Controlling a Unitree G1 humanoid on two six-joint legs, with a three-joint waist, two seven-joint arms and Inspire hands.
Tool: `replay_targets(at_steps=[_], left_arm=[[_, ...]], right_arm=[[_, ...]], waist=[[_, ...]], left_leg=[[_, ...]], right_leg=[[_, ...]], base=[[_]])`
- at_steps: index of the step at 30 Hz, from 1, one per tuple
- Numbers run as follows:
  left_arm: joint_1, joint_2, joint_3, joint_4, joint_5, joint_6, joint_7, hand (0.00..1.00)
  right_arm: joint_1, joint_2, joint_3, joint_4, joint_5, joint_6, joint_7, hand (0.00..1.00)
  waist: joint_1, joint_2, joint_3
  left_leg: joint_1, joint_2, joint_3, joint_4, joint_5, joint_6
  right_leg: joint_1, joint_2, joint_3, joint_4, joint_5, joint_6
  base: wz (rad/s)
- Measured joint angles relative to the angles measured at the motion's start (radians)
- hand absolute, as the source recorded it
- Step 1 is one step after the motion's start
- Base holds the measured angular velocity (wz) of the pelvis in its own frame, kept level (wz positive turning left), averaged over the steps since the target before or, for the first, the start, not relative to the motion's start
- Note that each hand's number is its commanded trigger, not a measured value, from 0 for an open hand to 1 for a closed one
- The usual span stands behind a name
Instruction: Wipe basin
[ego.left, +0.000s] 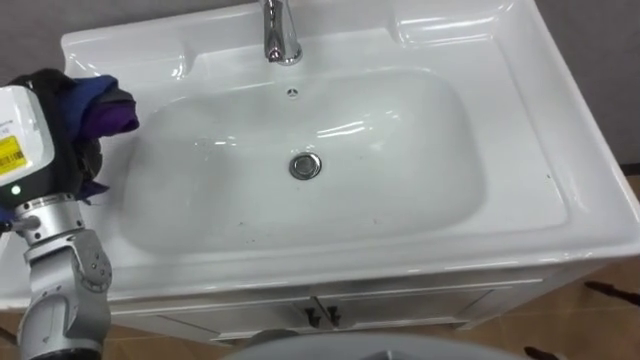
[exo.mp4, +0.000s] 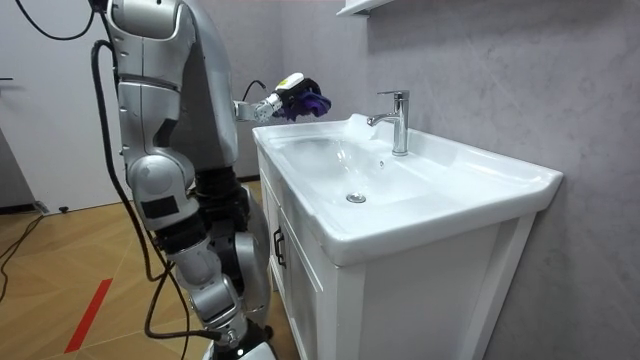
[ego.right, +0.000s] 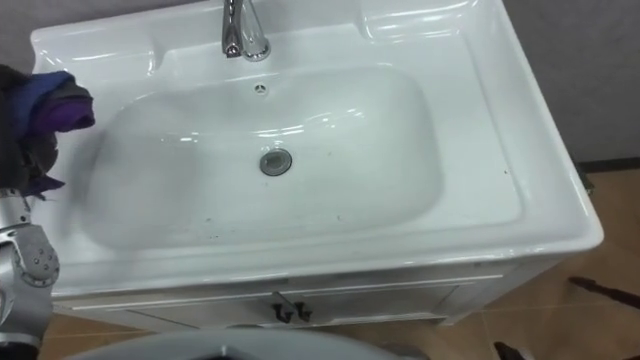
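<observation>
A white basin (ego.left: 560, 190) with a chrome tap (ego.left: 280, 35) and a round drain (ego.left: 305, 166) lies below me. My left hand (ego.left: 70, 130) hovers over the basin's left rim, shut on a dark purple cloth (ego.left: 105, 105) that bunches out of its grip. In the room view the left hand (exo.mp4: 290, 98) holds the purple cloth (exo.mp4: 310, 101) above the far corner of the basin (exo.mp4: 500, 190), while I stand upright at the cabinet's side.
Below the basin is a white cabinet (ego.left: 400, 305) with two small dark door handles (ego.left: 320, 316). A grey wall (exo.mp4: 520, 70) backs the basin, with a shelf edge (exo.mp4: 365, 6) above. Wooden floor (exo.mp4: 60, 260) spreads around me.
</observation>
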Motion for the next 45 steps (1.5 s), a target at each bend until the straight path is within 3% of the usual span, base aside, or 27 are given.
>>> replay_targets(at_steps=[9, 18, 26, 36, 38, 39, 40, 41, 42, 45], left_arm=[[0.029, 0.0, 0.0, 0.0, -0.001, -0.006, 0.001, 1.0], [0.07, 0.0, 0.0, 0.01, -0.008, 0.037, -0.026, 1.0], [0.086, 0.0, 0.0, 0.067, -0.15, 0.066, -0.063, 1.0], [0.102, 0.0, 0.004, 0.145, -0.198, 0.065, -0.061, 1.0], [0.106, 0.0, 0.004, 0.152, -0.198, 0.064, -0.058, 1.0], [0.106, 0.0, 0.005, 0.159, -0.197, 0.063, -0.052, 0.97], [0.108, 0.0, 0.006, 0.175, -0.196, 0.062, -0.044, 0.78], [0.11, 0.0, 0.006, 0.183, -0.197, 0.062, -0.044, 0.24], [0.112, 0.0, 0.006, 0.184, -0.196, 0.064, -0.044, 0.0], [0.114, 0.0, 0.006, 0.184, -0.194, 0.073, -0.044, 0.0]], right_arm=[[0.001, 0.001, 0.0, -0.002, -0.01, 0.001, 0.002, 0.0], [0.019, 0.001, -0.002, -0.011, -0.008, 0.026, 0.013, 0.0], [0.034, 0.0, -0.003, -0.012, -0.008, 0.045, 0.025, 0.0], [0.037, 0.0, -0.003, -0.016, 0.013, 0.049, 0.014, 0.0], [0.036, -0.002, -0.003, -0.017, 0.011, 0.049, 0.013, 0.0], [0.036, -0.003, -0.003, -0.017, 0.008, 0.049, 0.013, 0.0], [0.033, -0.003, -0.003, -0.017, 0.007, 0.049, 0.013, 0.0], [0.032, -0.003, -0.003, -0.017, 0.007, 0.05, 0.013, 0.0], [0.031, -0.003, -0.003, -0.017, 0.006, 0.058, 0.013, 0.0], [0.036, -0.003, -0.006, -0.017, 0.006, 0.067, 0.012, 0.0]], waist=[[0.0, -0.005, -0.0026], [0.001, -0.013, -0.0037], [0.003, -0.011, -0.005], [0.045, -0.012, -0.0046], [0.054, -0.013, -0.0076], [0.056, -0.011, -0.0072], [0.055, -0.007, -0.0092], [0.054, -0.006, -0.0111], [0.055, -0.005, -0.0124], [0.053, -0.007, -0.0148]], left_leg=[[0.007, 0.0, 0.006, 0.0, 0.001, 0.001], [0.031, -0.004, 0.003, -0.009, 0.001, 0.001], [0.034, -0.008, -0.007, -0.01, 0.001, 0.002], [0.033, -0.015, -0.002, -0.011, 0.003, 0.005], [0.033, -0.015, -0.002, -0.013, 0.003, 0.005], [0.034, -0.016, -0.002, -0.016, 0.003, 0.006], [0.036, -0.017, -0.002, -0.025, 0.006, 0.01], [0.042, -0.018, -0.002, -0.035, 0.007, 0.011], [0.043, -0.019, -0.002, -0.037, 0.007, 0.011], [0.048, -0.02, -0.002, -0.043, 0.007, 0.011]], right_leg=[[0.006, -0.001, -0.001, 0.002, -0.002, 0.002], [0.024, -0.003, 0.007, -0.002, -0.002, 0.004], [0.025, -0.007, 0.004, 0.002, -0.004, 0.006], [0.025, -0.014, 0.005, 0.003, -0.006, 0.011], [0.025, -0.014, 0.006, 0.001, -0.006, 0.011], [0.025, -0.014, 0.007, 0.0, -0.006, 0.011], [0.023, -0.014, 0.008, -0.001, -0.006, 0.011], [0.023, -0.014, 0.008, -0.001, -0.006, 0.012], [0.023, -0.015, 0.008, -0.001, -0.007, 0.014], [0.025, -0.016, 0.01, -0.001, -0.009, 0.016]], base=[[0.0], [-0.02], [0.0], [0.0], [0.0], [0.0], [0.0], [0.0], [0.0], [0.0]])
